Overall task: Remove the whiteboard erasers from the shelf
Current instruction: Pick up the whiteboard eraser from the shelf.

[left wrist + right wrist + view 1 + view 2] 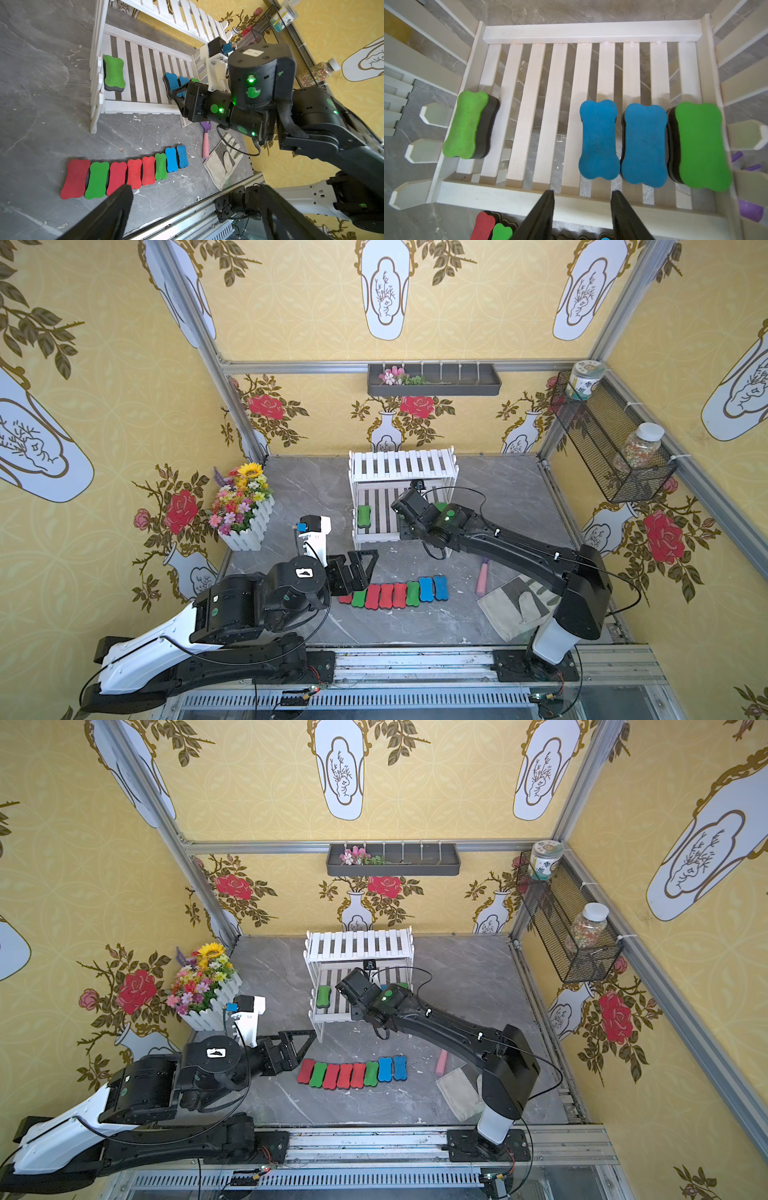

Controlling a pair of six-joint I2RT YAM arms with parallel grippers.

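Our right claw (582,193), jaws apart and empty, hangs at the front rail of the shelf (591,31), whose lower tier carries four whiteboard erasers (599,139), two blue and two green. We see eight more in a row (395,593) on the surface (311,489) beside our wide-open left claw (368,568), a glove (511,605) and trowel (483,576) nearby.

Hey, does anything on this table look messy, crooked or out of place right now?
Only small things. White flecks lie scattered on the grey table in front of the shelf, like crumbs or paint chips. On the shelf, one green eraser sits alone at one end, apart from the other three.
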